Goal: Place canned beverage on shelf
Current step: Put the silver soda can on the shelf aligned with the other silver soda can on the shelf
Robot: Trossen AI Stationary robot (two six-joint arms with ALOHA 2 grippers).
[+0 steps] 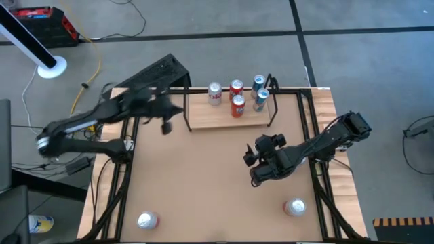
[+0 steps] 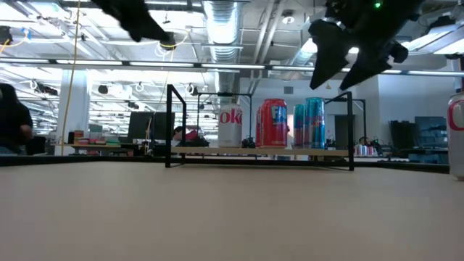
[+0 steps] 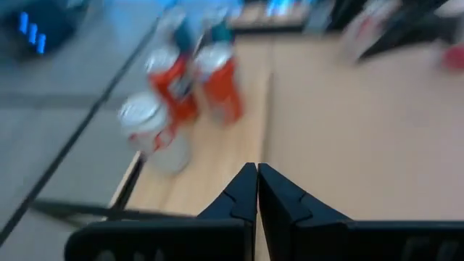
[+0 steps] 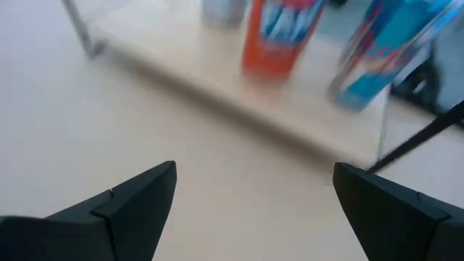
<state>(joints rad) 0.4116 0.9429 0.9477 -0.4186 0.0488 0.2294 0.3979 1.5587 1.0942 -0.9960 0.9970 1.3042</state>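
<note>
Wooden shelf [image 1: 227, 115] at twelve o'clock carries five cans; I read what may be "oke" on the white one [image 2: 230, 127]. Left tool [image 3: 257, 190] closed, empty; right tool [image 4: 254, 199] wide open, empty.

Low view, centre of frame: white can [image 2: 230, 124] on the shelf [image 2: 261, 151] carries red lettering, legible part "oke"; the first letter is cut off by the can's curve; red cans [image 2: 272, 123] beside it show white script, not legible; blue cans [image 2: 309, 123] to their right show markings, not legible; high view and both wrist views: can labels too blurred or small to read; no other text legible.
</note>
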